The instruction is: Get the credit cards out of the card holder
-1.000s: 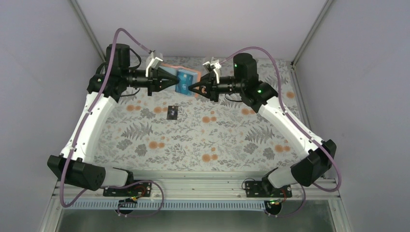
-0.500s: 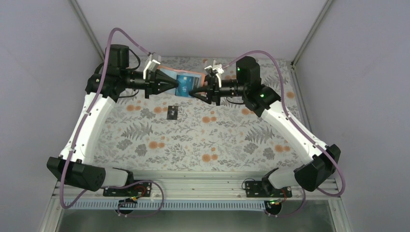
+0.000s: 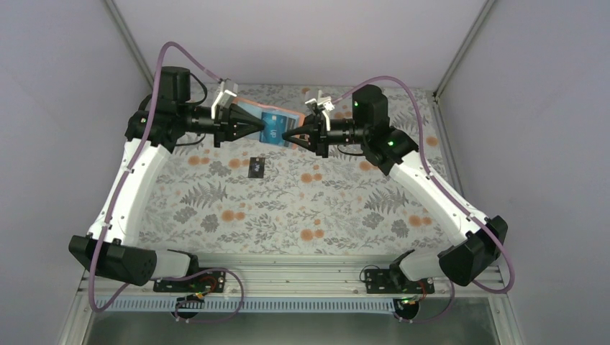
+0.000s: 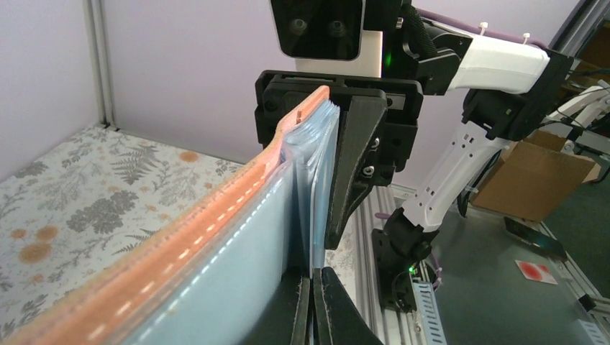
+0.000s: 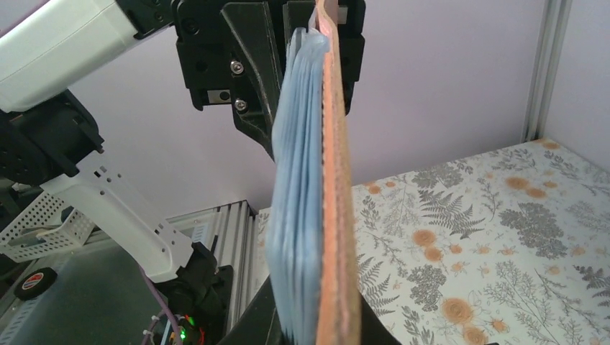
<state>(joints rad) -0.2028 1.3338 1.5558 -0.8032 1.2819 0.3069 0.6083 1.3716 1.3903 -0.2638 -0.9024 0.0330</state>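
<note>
The card holder (image 3: 253,109), tan-brown outside and light blue inside, hangs in the air at the back of the table between both grippers. My left gripper (image 3: 263,127) is shut on a thin blue edge, which looks like the blue card (image 3: 275,129) in its pocket. In the left wrist view the jaws (image 4: 313,309) pinch that edge beside the holder (image 4: 216,251). My right gripper (image 3: 283,134) is shut on the holder's other end (image 5: 327,187). The black card (image 3: 257,167) lies on the table below. A white card with a red mark lies beyond the near rail.
The table carries a floral cloth (image 3: 324,201). Grey walls and metal posts (image 3: 460,50) close in the back and sides. An aluminium rail (image 3: 302,269) with the arm bases runs along the near edge.
Both grippers have risen a little with the holder. The right wrist has barely moved. The black card has not moved.
</note>
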